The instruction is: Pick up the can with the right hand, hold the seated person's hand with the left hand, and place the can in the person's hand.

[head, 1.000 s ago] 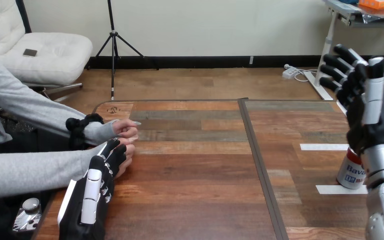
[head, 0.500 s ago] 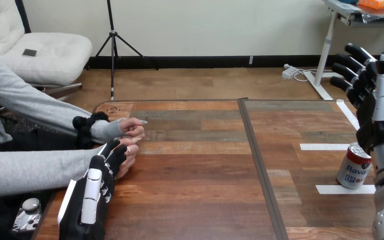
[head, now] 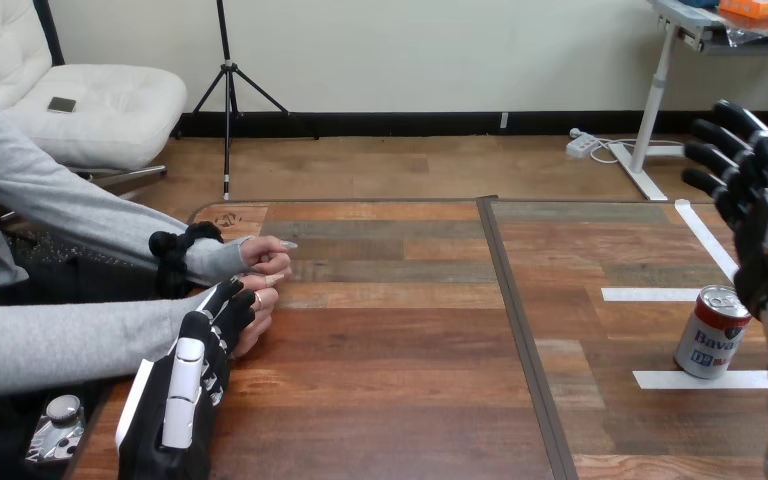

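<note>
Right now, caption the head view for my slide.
Open right hand raised above the standing can; left hand lies against the person's nearer hand.

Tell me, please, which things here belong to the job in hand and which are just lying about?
For the job:
can
right robot hand, open, raised near the can
left robot hand, open, by the person's hands

Lying about:
white tape strips on the table
</note>
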